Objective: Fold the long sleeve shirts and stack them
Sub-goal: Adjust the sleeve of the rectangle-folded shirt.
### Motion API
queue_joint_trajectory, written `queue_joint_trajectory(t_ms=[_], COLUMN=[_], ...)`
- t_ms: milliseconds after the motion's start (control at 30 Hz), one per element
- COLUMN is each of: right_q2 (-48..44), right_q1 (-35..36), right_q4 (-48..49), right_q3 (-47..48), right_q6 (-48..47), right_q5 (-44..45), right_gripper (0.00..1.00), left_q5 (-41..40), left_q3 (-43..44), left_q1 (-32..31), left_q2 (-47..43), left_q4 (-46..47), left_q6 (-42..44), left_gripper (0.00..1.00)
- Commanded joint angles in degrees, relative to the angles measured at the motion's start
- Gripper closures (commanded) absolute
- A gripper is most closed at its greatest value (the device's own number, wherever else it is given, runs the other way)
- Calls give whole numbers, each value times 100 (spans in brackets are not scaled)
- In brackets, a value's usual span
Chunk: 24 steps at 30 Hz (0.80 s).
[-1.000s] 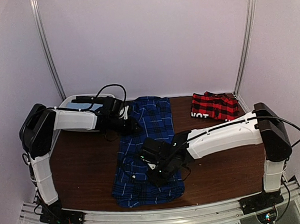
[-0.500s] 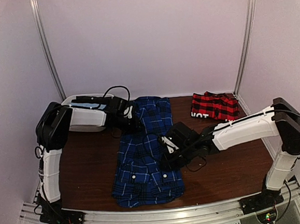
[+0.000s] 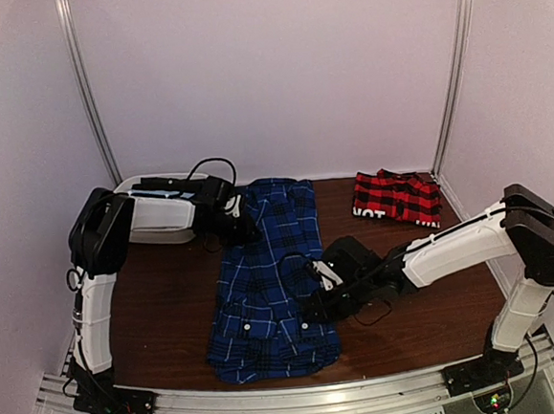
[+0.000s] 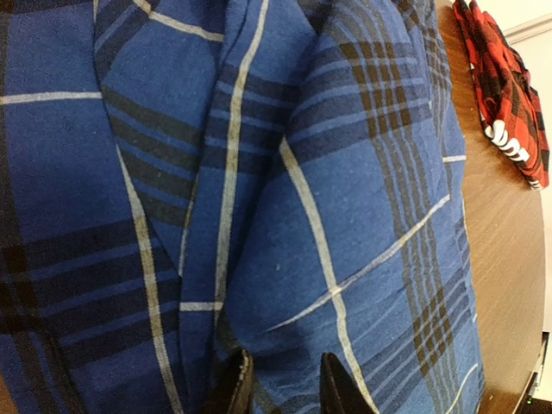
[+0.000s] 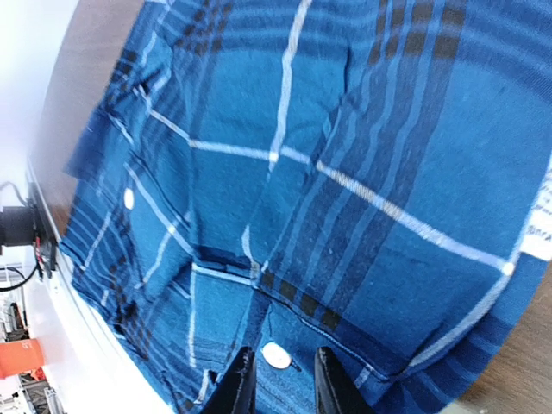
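Note:
The dark blue plaid shirt (image 3: 264, 285) lies lengthwise down the middle of the table, collar end far. It fills the left wrist view (image 4: 259, 190) and the right wrist view (image 5: 362, 172). My left gripper (image 3: 245, 231) is at the shirt's far left edge, its jaws (image 4: 280, 388) narrowly apart with a ridge of blue cloth between them. My right gripper (image 3: 309, 310) is at the shirt's near right edge, its jaws (image 5: 280, 379) close together over cloth by a white button (image 5: 276, 355). The red-and-black check shirt (image 3: 396, 198) lies folded at the far right and also shows in the left wrist view (image 4: 509, 103).
A white bin (image 3: 127, 188) holding light blue cloth stands at the far left, behind my left arm. The brown table (image 3: 160, 302) shows bare wood on both sides of the blue shirt. Metal frame posts stand at the back corners.
My right arm has drawn back from over the middle of the blue shirt to its right edge. My left arm has shifted slightly right at the shirt's far left edge.

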Motion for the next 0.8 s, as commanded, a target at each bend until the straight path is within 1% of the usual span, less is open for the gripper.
queue_joint_trajectory(t_ms=[0, 167, 300, 400, 500, 667, 767], right_q2=[-457, -350, 115, 541, 1018, 2098, 2890], right_q1=[-207, -608, -925, -1163, -1552, -2325, -2616], right_q4=[267, 276, 808, 1010, 1289, 1710, 1646], right_q3=[-16, 455, 1002, 1399, 1800, 2998, 4041], right_q6=[63, -143, -156, -142, -110, 100, 179], right_q5=[-60, -153, -440, -634, -862, -1509, -1734], right_gripper=[74, 72, 72, 72, 72, 72, 72], left_q5=[-300, -333, -346, -386, -375, -295, -179], left_q3=[216, 255, 136, -71, -343, -802, -1009], left_q1=[72, 76, 76, 97, 142, 172, 172], left_q2=[-154, -444, -641, -854, -1122, -1565, -1787], left_q4=[-283, -396, -460, -486, -511, -512, -510], left_q6=[253, 321, 328, 325, 323, 315, 302], left_gripper=[72, 71, 71, 71, 71, 71, 71])
